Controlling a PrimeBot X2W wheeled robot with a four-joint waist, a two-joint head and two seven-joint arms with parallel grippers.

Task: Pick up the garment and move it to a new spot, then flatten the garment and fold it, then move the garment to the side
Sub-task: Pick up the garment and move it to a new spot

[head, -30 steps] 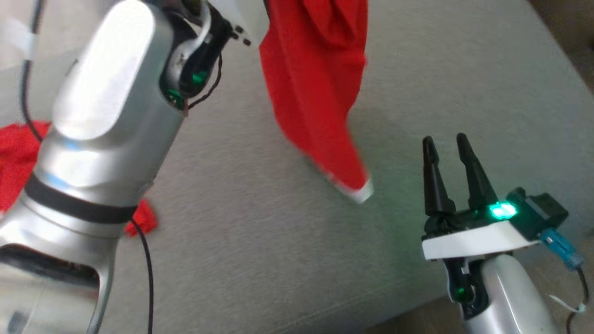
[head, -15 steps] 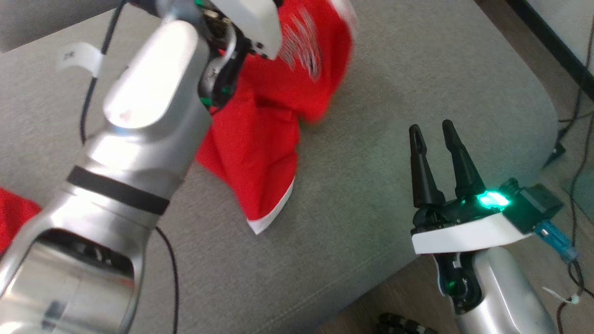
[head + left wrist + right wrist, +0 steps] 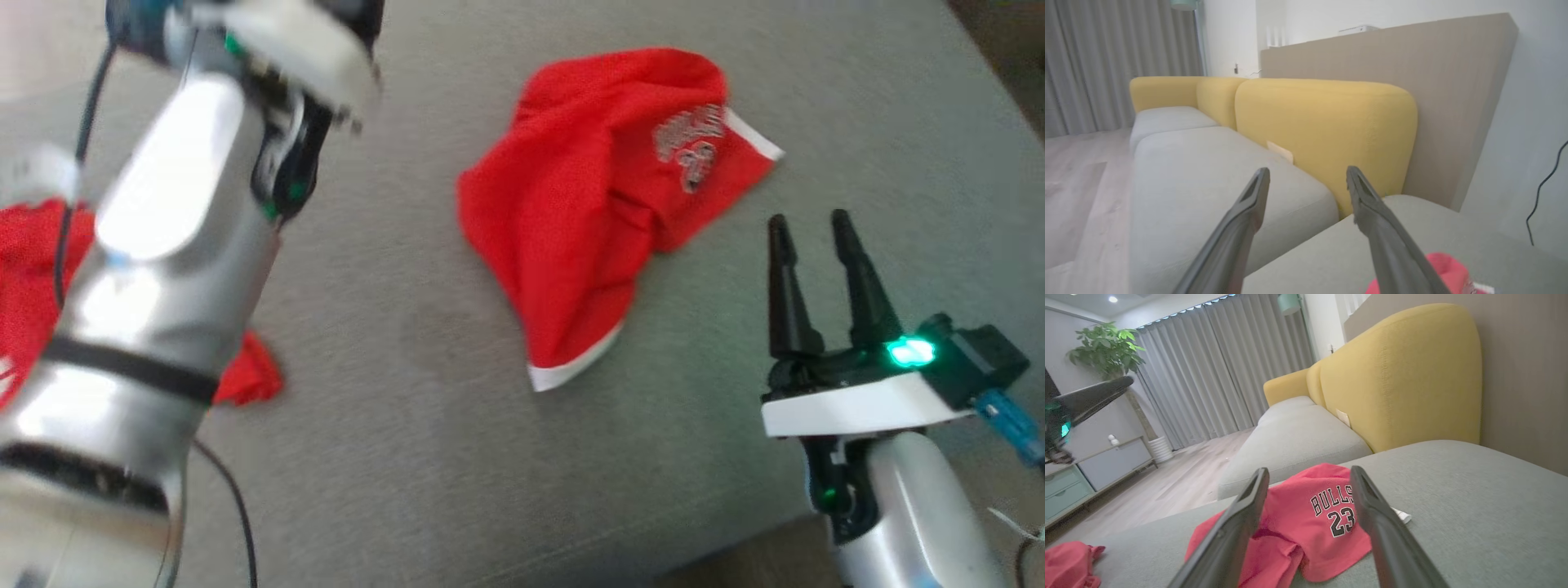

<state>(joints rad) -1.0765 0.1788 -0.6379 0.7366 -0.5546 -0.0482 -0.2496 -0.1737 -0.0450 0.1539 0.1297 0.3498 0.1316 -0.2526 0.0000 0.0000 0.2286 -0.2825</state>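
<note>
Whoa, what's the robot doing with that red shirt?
It is meant to fold it. Right now the red jersey lies in a crumpled heap on the grey sofa seat, and nothing is holding it. The left gripper is raised above the seat, its fingers wide apart and empty. The right gripper sits beside the jersey, open too. The jersey is not yet flattened or folded. Another red cloth lies off to the robot's left.

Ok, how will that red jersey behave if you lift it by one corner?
Probably floppy: the red jersey lies crumpled in soft folds, so it would likely drape from one pinch. It looks thin, so probably light. Pushed across the grey cushion, it would likely bunch rather than slide.
</note>
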